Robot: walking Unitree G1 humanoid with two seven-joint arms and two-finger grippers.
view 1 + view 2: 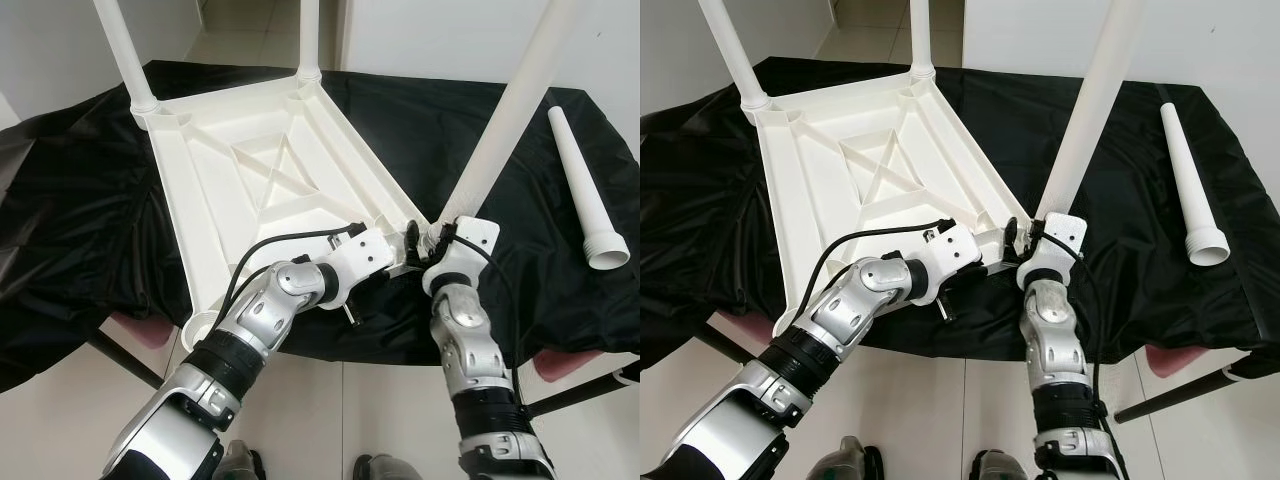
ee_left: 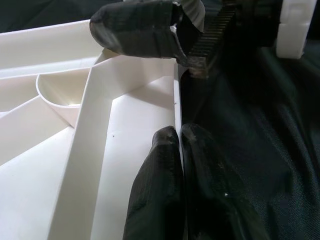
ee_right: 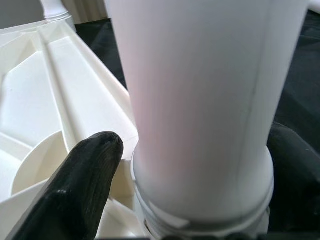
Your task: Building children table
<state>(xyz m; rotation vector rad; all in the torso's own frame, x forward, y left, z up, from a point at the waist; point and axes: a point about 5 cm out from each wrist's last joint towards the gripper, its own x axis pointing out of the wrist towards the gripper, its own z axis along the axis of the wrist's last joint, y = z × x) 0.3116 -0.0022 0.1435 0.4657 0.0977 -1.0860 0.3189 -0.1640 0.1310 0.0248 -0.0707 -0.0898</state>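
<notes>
Floor point(image 1: 240, 40) pale tile | black cloth point(image 1: 80, 200) under tabletop point(image 1: 230, 190) | left tool point(image 2: 180, 150) clamped on rim | right tool point(image 3: 200, 165) around leg point(image 1: 500, 130)

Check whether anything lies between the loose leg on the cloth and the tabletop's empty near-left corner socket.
Both arms do. The loose leg lies on the black cloth at the robot's right; the empty socket is at the near left. Between them stand the right claw around the mounted leg and the left claw pinching the tabletop rim.

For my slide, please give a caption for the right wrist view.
Right pincer open around the white leg seated in a corner socket of the upturned table top.
</notes>
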